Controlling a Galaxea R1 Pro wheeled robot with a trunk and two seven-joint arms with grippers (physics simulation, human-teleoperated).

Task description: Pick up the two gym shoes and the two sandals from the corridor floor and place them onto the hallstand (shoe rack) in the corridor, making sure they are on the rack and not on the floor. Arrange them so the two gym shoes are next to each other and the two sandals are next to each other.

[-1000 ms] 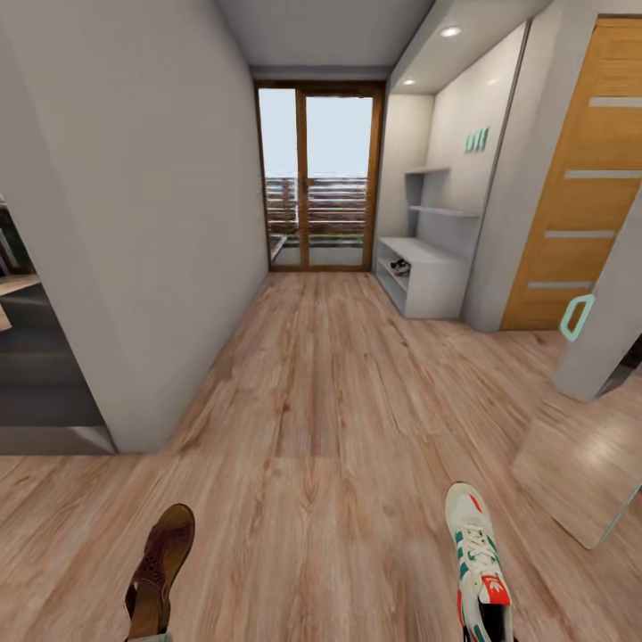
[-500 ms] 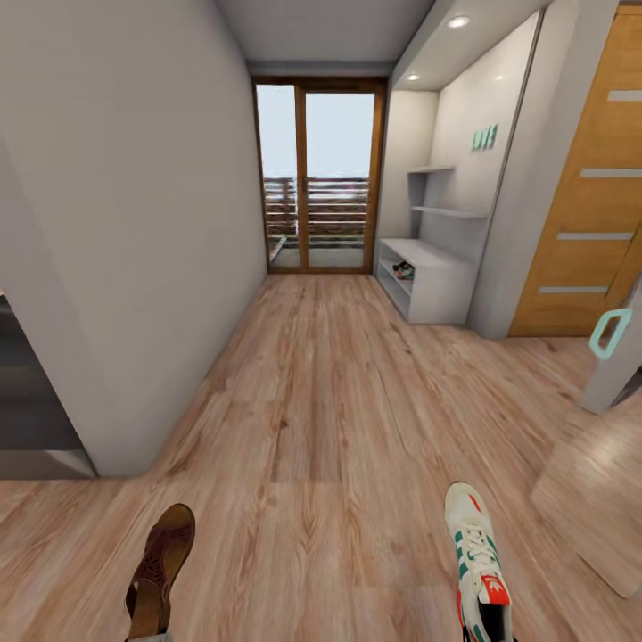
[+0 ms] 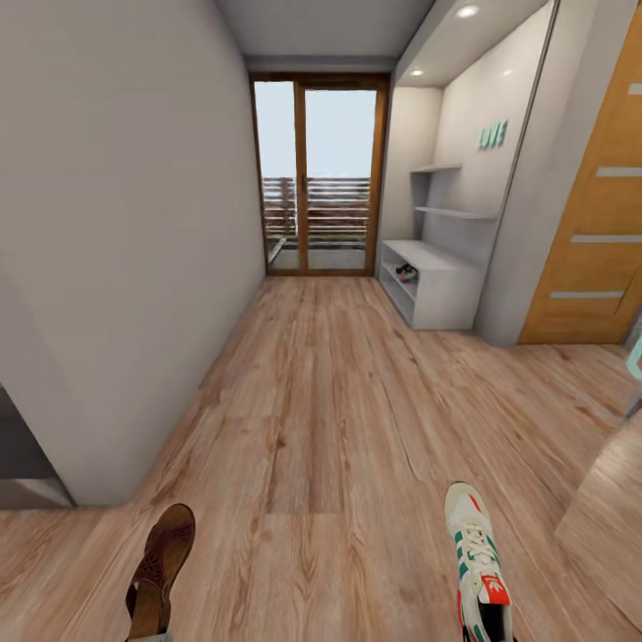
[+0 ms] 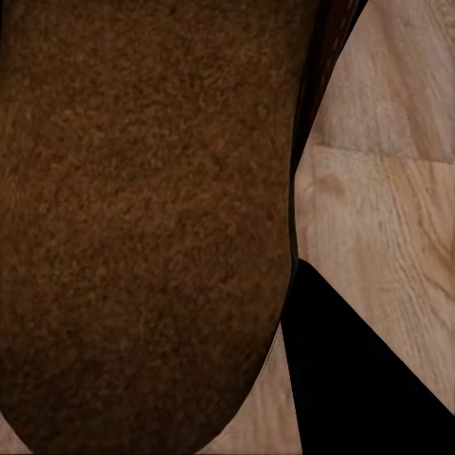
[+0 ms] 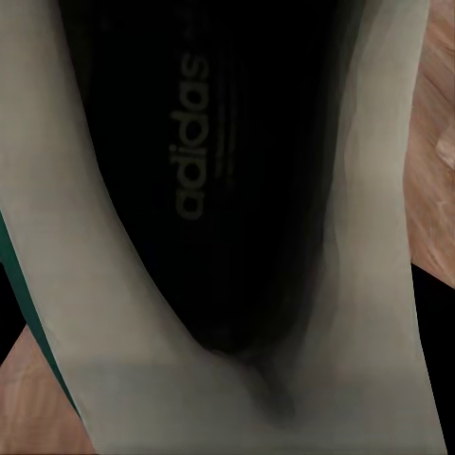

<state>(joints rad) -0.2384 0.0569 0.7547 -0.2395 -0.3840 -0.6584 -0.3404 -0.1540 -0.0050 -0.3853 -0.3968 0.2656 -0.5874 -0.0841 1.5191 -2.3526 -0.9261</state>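
At 7 o'clock in the head view, a brown sandal [image 3: 160, 571] rises from the bottom edge with its toe pointing up the corridor; at 5 o'clock a white gym shoe [image 3: 477, 557] with green stripes and a red tongue label does the same. Both sit above the wood floor [image 3: 321, 401]. Neither gripper can be seen in that view, so I cannot tell whether the fingers are apart or clamped on the footwear.

Close up in the left wrist view, the sandal's brown surface [image 4: 142, 218] covers most of the frame, with floor planks [image 4: 379, 218] beside it. The right wrist view looks into the gym shoe's dark insole [image 5: 199, 161], printed with a brand name, between its pale walls.

Far down the corridor at 1 o'clock stands the low grey shoe rack [image 3: 437, 281] against the wall, with something small and coloured [image 3: 407, 273] on an open shelf, too small to identify. 2 thin wall shelves [image 3: 450, 212] hang above it. A glass door [image 3: 319, 174] closes the corridor at 12 o'clock, and a wooden door [image 3: 599, 223] stands at 2 o'clock.
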